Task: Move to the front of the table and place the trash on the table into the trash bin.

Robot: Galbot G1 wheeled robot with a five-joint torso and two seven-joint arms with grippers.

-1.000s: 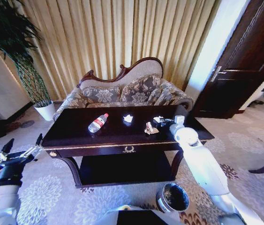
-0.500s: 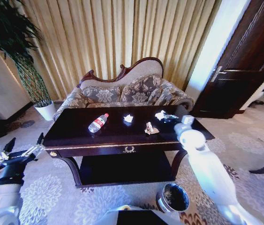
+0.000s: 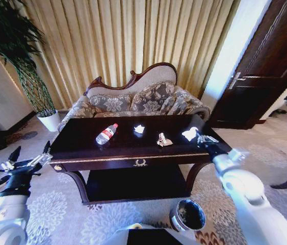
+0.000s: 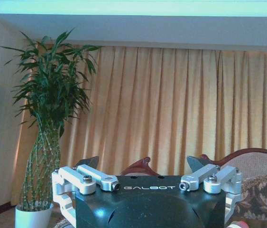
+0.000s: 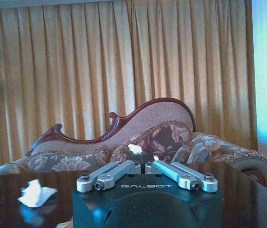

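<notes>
Right gripper clamps white paper scrap above surface right end; left gripper spread wide, parked beside surface.

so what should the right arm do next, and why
Probably carry on back toward the bin and release there: the right gripper is shut on a paper scrap over the table edge, and the bin sits on the floor below.

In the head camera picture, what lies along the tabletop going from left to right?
Plastic bottle → white paper scrap → crumpled scrap → white scrap pinched in the right gripper.
</notes>
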